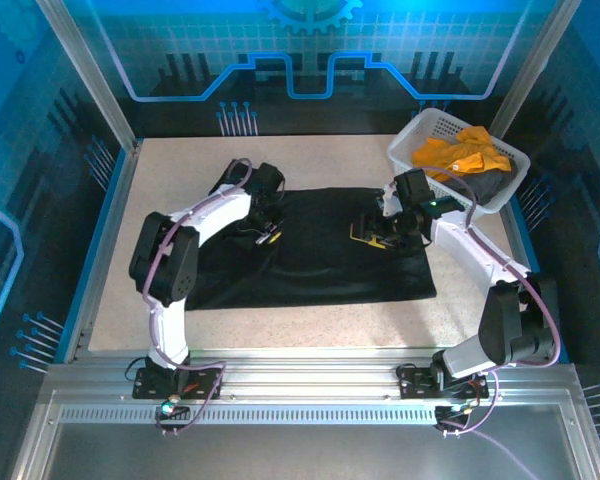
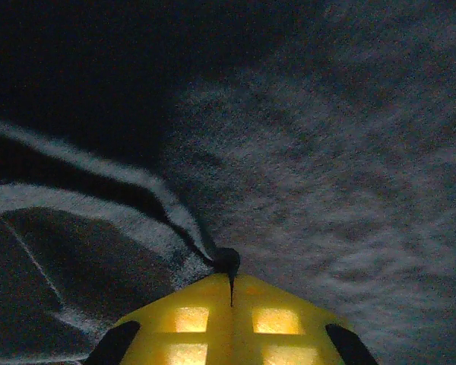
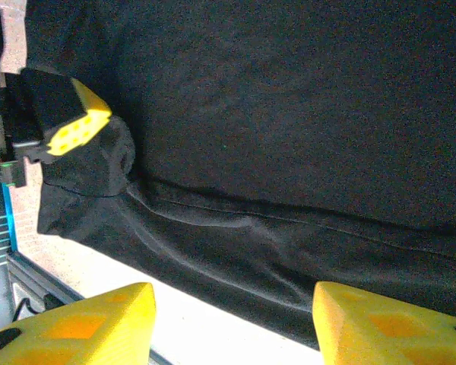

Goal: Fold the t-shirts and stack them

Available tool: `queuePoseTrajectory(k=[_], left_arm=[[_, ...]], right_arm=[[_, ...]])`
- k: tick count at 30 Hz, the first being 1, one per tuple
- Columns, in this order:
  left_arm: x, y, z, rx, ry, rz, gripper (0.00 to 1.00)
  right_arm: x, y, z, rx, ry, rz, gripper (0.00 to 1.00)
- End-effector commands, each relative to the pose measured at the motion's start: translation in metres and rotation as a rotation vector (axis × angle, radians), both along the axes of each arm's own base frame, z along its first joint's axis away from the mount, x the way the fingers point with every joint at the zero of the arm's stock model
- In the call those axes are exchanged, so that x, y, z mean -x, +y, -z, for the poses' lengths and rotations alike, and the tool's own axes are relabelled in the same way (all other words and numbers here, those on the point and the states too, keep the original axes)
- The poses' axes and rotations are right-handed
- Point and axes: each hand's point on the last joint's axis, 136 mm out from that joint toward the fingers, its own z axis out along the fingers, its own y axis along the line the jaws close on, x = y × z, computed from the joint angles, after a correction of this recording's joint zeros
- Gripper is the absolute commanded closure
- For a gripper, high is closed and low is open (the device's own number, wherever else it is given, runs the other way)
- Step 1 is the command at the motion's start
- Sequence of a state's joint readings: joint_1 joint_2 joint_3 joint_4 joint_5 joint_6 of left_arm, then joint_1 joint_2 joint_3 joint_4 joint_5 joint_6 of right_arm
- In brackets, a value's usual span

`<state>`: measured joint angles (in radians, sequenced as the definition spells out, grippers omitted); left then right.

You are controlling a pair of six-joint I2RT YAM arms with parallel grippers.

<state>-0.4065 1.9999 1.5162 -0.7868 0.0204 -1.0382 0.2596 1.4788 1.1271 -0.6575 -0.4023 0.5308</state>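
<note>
Logged black t-shirt (image 1: 330, 255) spread mostly flat across the middle of the table (image 1: 180, 160), long side running from left edge toward right edge. Noted orange-yellow t-shirt (image 1: 460, 152) and dark grey t-shirt (image 1: 492, 186) heaped unfolded in the white basket (image 1: 408, 140) at the far right corner, so stacking not yet begun. Found left gripper (image 1: 268, 232) clenched on a small pinch of the black cloth, on the part of the shirt toward the table's left edge; in the left wrist view, saw fingers pressed together with a tuft at their tip and ridges of cloth drawn toward it. Found right gripper (image 1: 375, 235) released, jaws apart with nothing between them, well above the shirt's right part near a stitched seam; not touching the cloth. Judged fabric soft, light and limp: no stiffness to carry a fold, likely to sag and drag along the table rather than swing over cleanly, and prone to bunching where only one layer gets pinched. Judged slip risk low on such cloth, fragility nil. Recommend gripping at seams, hem or sleeve edge, where doubled cloth gives more to bite on, with both holds at matching corners along one side so as to lift the edge evenly. Beware a thin pinch pulling free under drag.
</note>
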Motion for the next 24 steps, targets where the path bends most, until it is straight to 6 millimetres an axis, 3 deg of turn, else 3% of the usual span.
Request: queuePoseTrajectory(k=[1, 5, 10, 14, 16, 19, 21, 24], left_arm=[[0.017, 0.007, 0.006, -0.104, 0.085, 0.163, 1.0], [0.006, 0.0, 0.001, -0.13, 0.043, 0.24, 0.95], [-0.011, -0.009, -0.018, -0.132, -0.076, 0.279, 0.91], [-0.012, 0.002, -0.04, -0.171, -0.123, 0.237, 0.62], [-0.007, 0.011, -0.059, -0.187, -0.164, 0.196, 0.57], [0.012, 0.029, -0.073, -0.158, -0.188, 0.11, 0.59], [0.031, 0.045, -0.067, -0.085, -0.153, 0.017, 0.63], [0.062, 0.072, -0.041, -0.012, -0.064, -0.105, 0.71]], right_arm=[[0.003, -0.001, 0.001, -0.021, 0.033, 0.005, 0.43], [0.005, -0.002, 0.004, -0.021, 0.042, 0.007, 0.43], [0.006, -0.003, 0.009, -0.017, 0.049, 0.007, 0.43], [0.006, -0.009, 0.014, 0.012, 0.055, 0.031, 0.44], [0.007, -0.024, 0.02, 0.064, 0.062, 0.079, 0.44], [0.014, -0.053, 0.035, 0.088, 0.111, 0.202, 0.46], [0.019, -0.069, 0.046, 0.082, 0.15, 0.268, 0.51], [0.029, -0.084, 0.064, 0.152, 0.21, 0.295, 0.58]])
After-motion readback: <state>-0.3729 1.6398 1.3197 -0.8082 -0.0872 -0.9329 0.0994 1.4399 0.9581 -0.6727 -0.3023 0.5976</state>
